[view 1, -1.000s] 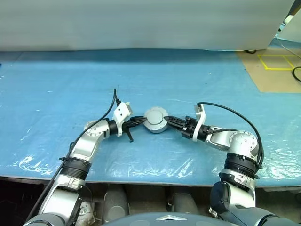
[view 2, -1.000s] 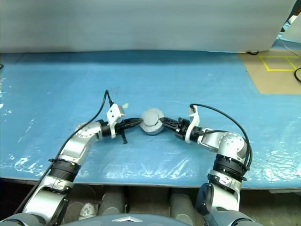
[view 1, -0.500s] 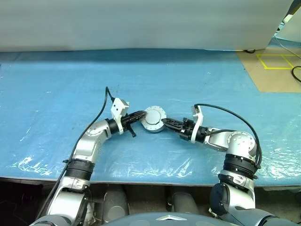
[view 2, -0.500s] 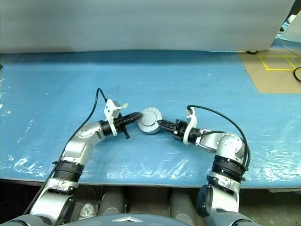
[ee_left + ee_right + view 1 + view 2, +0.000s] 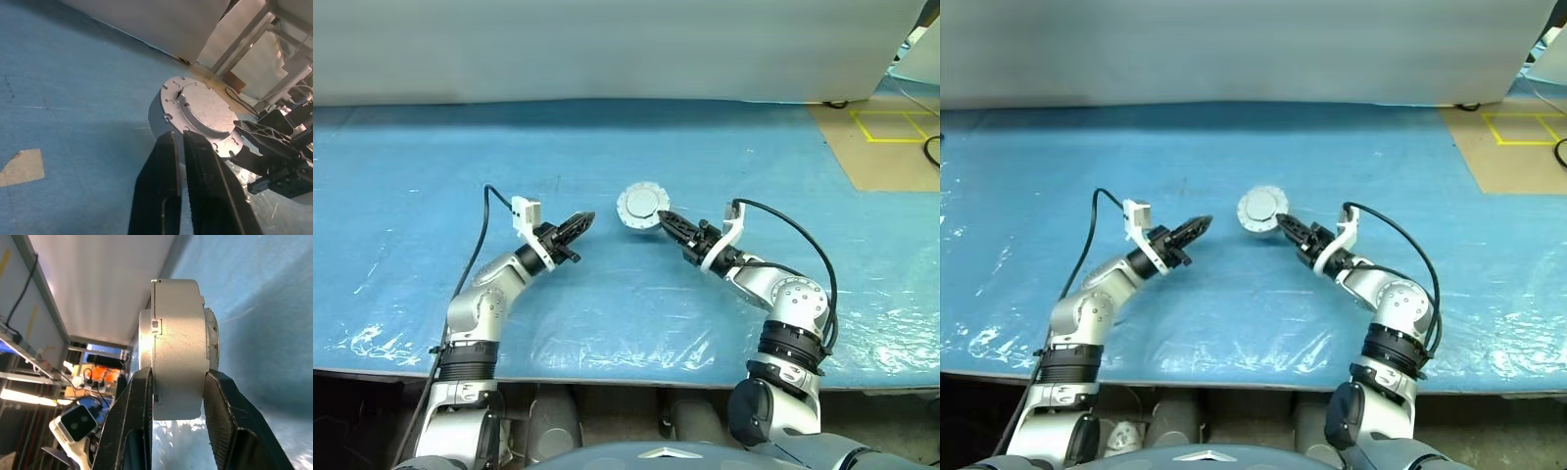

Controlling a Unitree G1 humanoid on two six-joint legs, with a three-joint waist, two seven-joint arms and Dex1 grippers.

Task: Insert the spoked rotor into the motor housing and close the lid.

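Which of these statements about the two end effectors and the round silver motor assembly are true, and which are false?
1. The right end effector grips the silver motor housing by its sides. True.
2. The left end effector also touches the housing. False: it is apart from it, to its left.
3. The housing lies flat on the blue table cover. False: the right end effector holds it lifted and tilted.
4. The left end effector's fingers are nearly closed and hold nothing. True.

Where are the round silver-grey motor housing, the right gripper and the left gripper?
round silver-grey motor housing [image 5: 642, 206]: left eye view, flat face.
right gripper [image 5: 177, 396]: right wrist view, between fingertips.
left gripper [image 5: 584, 220]: left eye view, fingertips.
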